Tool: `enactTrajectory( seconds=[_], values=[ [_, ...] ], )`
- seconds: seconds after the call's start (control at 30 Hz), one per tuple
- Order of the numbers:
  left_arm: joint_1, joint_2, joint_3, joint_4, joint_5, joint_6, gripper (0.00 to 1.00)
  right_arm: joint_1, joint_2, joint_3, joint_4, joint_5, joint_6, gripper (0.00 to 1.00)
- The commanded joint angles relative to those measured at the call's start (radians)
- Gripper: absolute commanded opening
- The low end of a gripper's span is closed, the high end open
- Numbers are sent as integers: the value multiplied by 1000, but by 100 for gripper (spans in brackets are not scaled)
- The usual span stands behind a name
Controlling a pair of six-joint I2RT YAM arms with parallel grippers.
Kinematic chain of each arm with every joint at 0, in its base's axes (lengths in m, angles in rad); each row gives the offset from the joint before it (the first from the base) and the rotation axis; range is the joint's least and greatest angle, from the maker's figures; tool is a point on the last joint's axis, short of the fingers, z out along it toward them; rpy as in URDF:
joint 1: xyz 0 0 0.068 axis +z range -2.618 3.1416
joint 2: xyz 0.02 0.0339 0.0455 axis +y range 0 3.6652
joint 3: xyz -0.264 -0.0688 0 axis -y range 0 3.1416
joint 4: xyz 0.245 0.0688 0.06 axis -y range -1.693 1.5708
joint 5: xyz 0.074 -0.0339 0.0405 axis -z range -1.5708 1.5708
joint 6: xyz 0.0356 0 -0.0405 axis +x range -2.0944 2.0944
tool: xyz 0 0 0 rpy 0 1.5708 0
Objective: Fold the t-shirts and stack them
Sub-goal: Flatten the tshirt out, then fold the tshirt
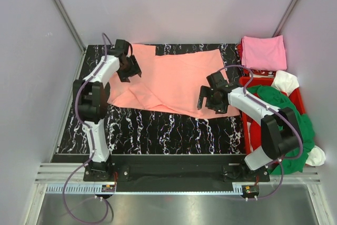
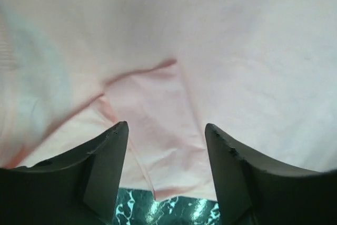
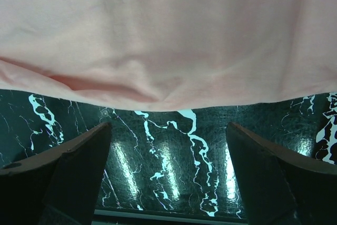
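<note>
The salmon-orange t-shirt [image 1: 174,80] lies spread on the black marbled table [image 1: 158,130]. The left gripper [image 1: 130,69] is partly open and empty, with a creased flap of the shirt, possibly a sleeve, between and just ahead of its jaws. The right gripper [image 1: 210,100] is wide open and empty. The shirt's side edge runs just ahead of its jaws, with bare table between them. The step in hand appears to be grasping for a fold. Advance each gripper until the cloth edge sits fully between the fingers, then close and lift both sides evenly. Outboard of the right jaws stands a red crate [image 1: 247,130] holding a green t-shirt [image 1: 284,104]. A folded pink t-shirt [image 1: 263,52] lies beyond it. The crate sits near the right arm and may restrict its swing.
</note>
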State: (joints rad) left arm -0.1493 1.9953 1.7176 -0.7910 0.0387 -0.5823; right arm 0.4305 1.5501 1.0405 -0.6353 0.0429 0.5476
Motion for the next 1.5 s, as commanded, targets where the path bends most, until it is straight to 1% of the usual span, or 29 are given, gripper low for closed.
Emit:
enactTrajectory(
  seconds=[0.0, 0.07, 0.13, 0.17, 0.2, 0.23, 0.27, 0.33, 0.4, 0.67, 0.9, 1.17, 1.37, 1.47],
  values=[
    [-7, -8, 39, -120, 50, 64, 70, 10, -56, 16, -17, 21, 3, 96],
    [-7, -70, -28, -61, 26, 58, 76, 10, -73, -2, -14, 18, 8, 96],
    [-7, -147, -119, -22, -11, 52, 76, 11, -79, -16, -6, 15, 14, 96],
    [-7, -168, -150, -10, -19, 45, 75, 11, -78, -19, -3, 11, 15, 96],
    [-9, -209, -182, 5, -20, 41, 70, 10, -76, -22, 0, 6, 17, 96],
    [-12, -229, -253, 39, -22, 38, 68, 10, -74, -25, 2, 5, 20, 96],
    [-15, -246, -285, 59, -23, 27, 65, 10, -70, -26, 3, 3, 18, 96],
    [-29, -283, -361, 102, -26, 19, 63, 10, -68, -28, 3, 5, 18, 96],
    [-36, -288, -394, 125, -17, 7, 63, 10, -67, -30, 5, 8, 17, 96],
    [-72, -210, -397, 174, -17, -8, 62, 10, -68, -31, 6, 9, 17, 96],
    [-75, -113, -355, 194, -31, -5, 60, 10, -79, -42, 3, 5, 14, 96],
    [-76, -69, -362, 249, -34, -14, 58, 10, -71, -59, 8, 8, 8, 96],
    [-76, -52, -352, 273, -36, -22, 54, 10, -70, -83, 22, -8, 20, 95],
    [-76, -46, -336, 271, -36, -21, 49, 10, -76, -91, 23, -8, 23, 95]
  ],
)
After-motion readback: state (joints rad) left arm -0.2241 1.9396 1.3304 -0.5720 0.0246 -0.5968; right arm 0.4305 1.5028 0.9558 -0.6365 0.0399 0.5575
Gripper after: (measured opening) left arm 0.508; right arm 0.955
